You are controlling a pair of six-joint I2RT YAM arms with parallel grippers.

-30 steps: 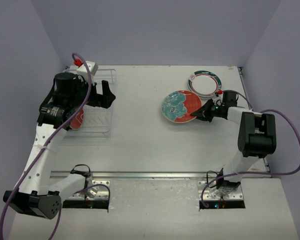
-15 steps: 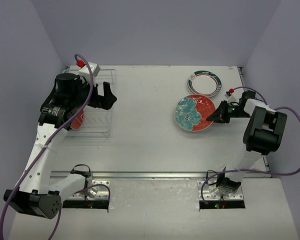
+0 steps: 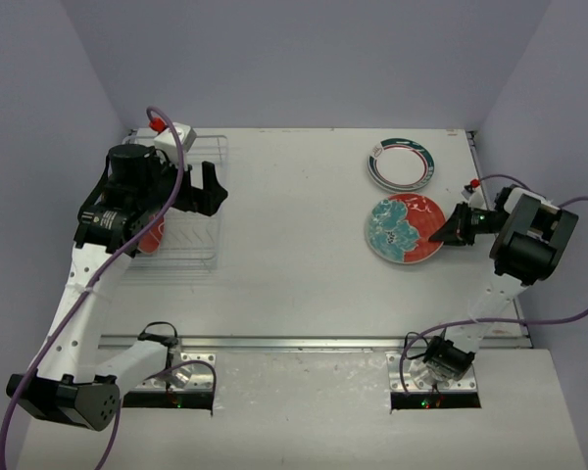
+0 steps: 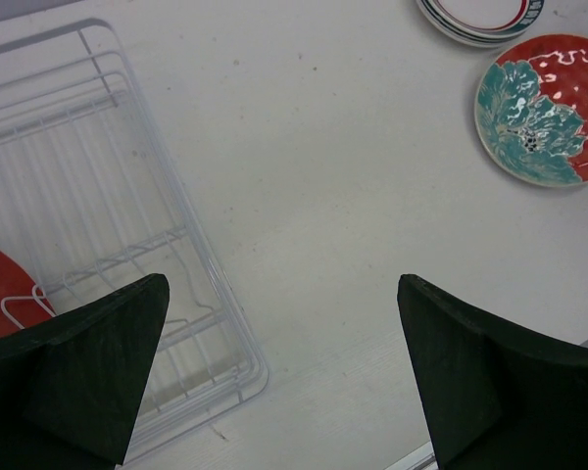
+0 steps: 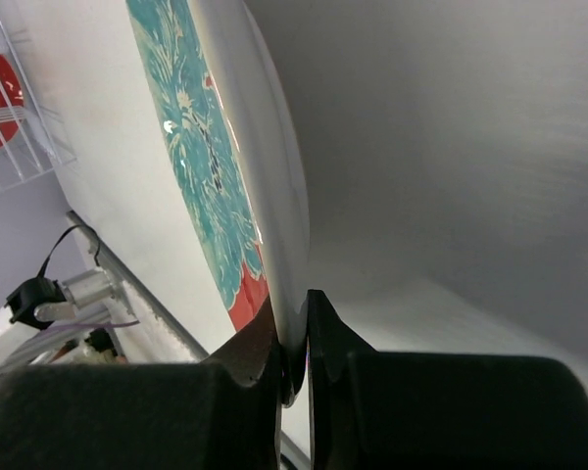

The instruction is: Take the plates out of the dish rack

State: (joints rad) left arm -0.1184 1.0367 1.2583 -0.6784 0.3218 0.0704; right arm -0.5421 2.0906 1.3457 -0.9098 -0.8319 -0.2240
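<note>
From above, the dish rack (image 3: 194, 201) sits at the far left of the white surface (image 3: 294, 255), with a red plate (image 3: 151, 236) standing in its near-left part. The left end effector (image 3: 208, 188) hangs over the rack's right edge, its fingers spread wide and holding nothing. On the right, the red-and-teal plate (image 3: 402, 228) is outside the rack, just in front of the green-rimmed stack (image 3: 400, 163). The right end effector (image 3: 451, 231) pinches its right rim. Whether the plate rests on the surface or sits just above it I cannot tell.

In the left wrist view, both dark fingers (image 4: 88, 377) stand far apart above the rack's wire corner (image 4: 191, 294). The red plate (image 4: 0, 294) shows at the left edge, inside the rack. The red-and-teal plate (image 4: 541, 122) and the stack (image 4: 480, 15) lie well away at the upper right.

In the right wrist view, the two fingers (image 5: 250, 377) are pressed onto the plate's thin rim (image 5: 296, 323) — the teal flower face (image 5: 201, 166) runs away from them, with the rack (image 5: 24, 147) far beyond.
</note>
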